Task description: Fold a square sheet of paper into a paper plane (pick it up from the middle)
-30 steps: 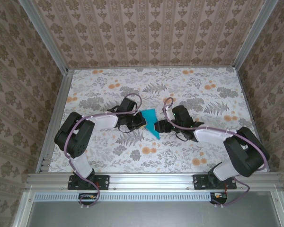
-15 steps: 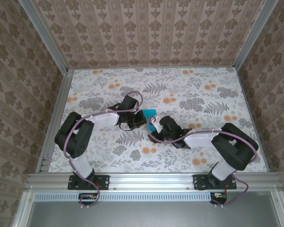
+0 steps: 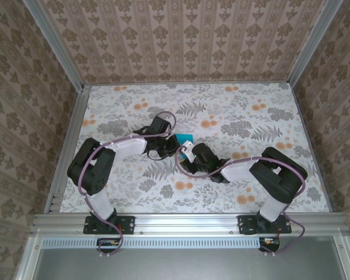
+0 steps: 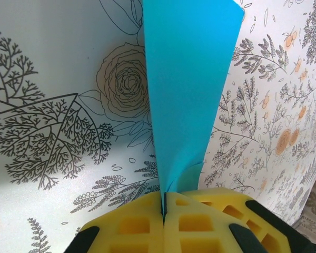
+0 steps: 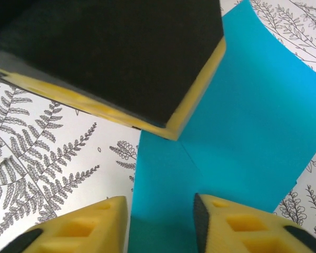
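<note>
Left tool (image 4: 163,204) is clamped shut on the square sheet of paper (image 4: 189,79), the turquoise fold fanning out from its tips. Right tool (image 5: 160,213) has fingers parted, the sheet's edge lying between them. The paper sits mid-desk (image 3: 239,111), between the two tools.

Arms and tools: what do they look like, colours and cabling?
The left arm and right arm each have white links, black joints and a looping purple cable. The left tool and right tool have yellow, cell-moulded fingers with black backs.
</note>
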